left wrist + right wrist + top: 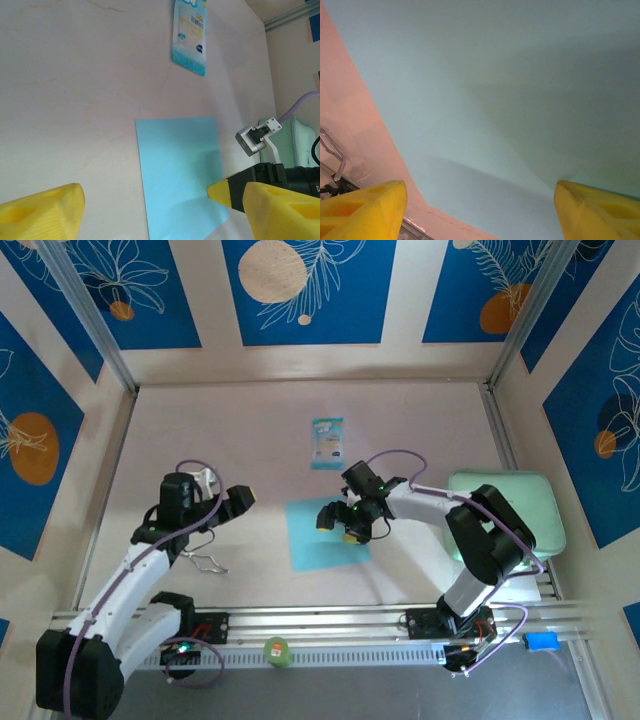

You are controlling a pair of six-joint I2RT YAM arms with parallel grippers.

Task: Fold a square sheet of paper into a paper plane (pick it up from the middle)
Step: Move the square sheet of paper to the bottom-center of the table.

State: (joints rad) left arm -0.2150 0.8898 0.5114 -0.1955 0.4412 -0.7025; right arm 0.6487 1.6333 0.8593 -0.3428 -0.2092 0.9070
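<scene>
Two sets of jaws are gaping, empty. Over the square sheet of paper (318,540) the right gripper (338,527) is hovering low; the left gripper (243,498) is hanging left of it.

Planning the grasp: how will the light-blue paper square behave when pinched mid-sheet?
Probably floppy: the thin light-blue square sheet of paper lies flat, so edges would likely droop. Likely light, and may slide on the smooth pale table.

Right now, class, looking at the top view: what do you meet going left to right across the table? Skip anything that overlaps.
Left hand → blue paper → green pad
</scene>
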